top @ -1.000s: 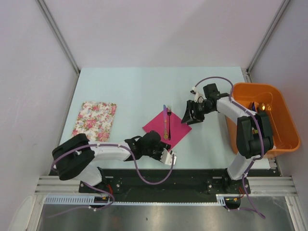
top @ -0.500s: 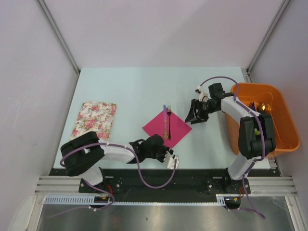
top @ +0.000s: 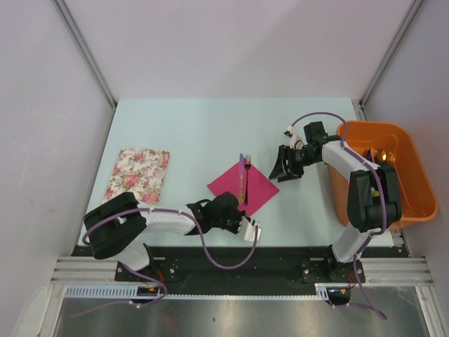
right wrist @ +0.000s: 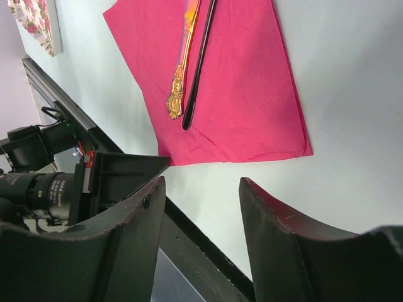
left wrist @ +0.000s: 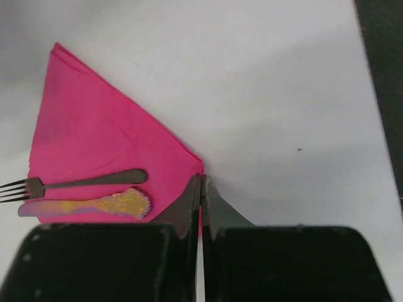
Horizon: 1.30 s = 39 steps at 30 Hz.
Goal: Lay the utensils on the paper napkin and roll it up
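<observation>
Left jaws have slid to the napkin's [left wrist: 94, 132] near corner and closed, pinching the thin pink paper. Right jaws hang half open, empty, beside its right corner. Slim dark fork [left wrist: 75, 183] and iridescent flat-handled knife [left wrist: 94, 204] lie on it, mid-tabletop [left wrist: 271, 94]. Rolling looks about to start: next, curl that corner over them without dragging.

We are looking at the white-shelled, black-jointed left arm [top: 165, 221] and its matching right arm [top: 337, 156], each trailing thin purple cables [top: 317, 114]. The left gripper [left wrist: 200, 180] and right gripper [right wrist: 201, 182] are showing matte black wedge-shaped fingers.
</observation>
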{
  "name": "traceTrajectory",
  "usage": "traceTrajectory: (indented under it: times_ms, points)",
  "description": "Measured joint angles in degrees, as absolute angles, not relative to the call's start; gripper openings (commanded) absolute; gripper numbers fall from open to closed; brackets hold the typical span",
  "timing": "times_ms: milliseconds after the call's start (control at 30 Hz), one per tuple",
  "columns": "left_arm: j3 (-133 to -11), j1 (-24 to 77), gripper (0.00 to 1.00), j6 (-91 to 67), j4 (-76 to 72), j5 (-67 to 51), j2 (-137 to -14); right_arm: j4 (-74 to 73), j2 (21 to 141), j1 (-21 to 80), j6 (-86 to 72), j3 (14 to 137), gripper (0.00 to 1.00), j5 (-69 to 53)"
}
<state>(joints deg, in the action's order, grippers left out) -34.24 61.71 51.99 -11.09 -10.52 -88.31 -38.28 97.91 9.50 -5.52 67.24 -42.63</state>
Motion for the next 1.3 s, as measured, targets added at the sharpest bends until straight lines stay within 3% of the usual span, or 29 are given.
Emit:
traceTrajectory:
  times_ms: [467,967,1300]
  points:
    - [-47.57,53.08,0.0,48.49,-1.91,-16.73,-91.05,-38.0,97.91,9.52,-5.87,66.5,0.54,-43.57]
    - [-56.36,46.22,0.0,44.47,3.2,-19.92,-99.29,-34.04,97.65,13.37,-9.61,60.01,0.33,-45.54]
    - [-57.28,45.06,0.0,42.87,3.55,-19.94,-101.73,-28.8,98.98,16.58,-17.02,56.55,0.31,-47.51]
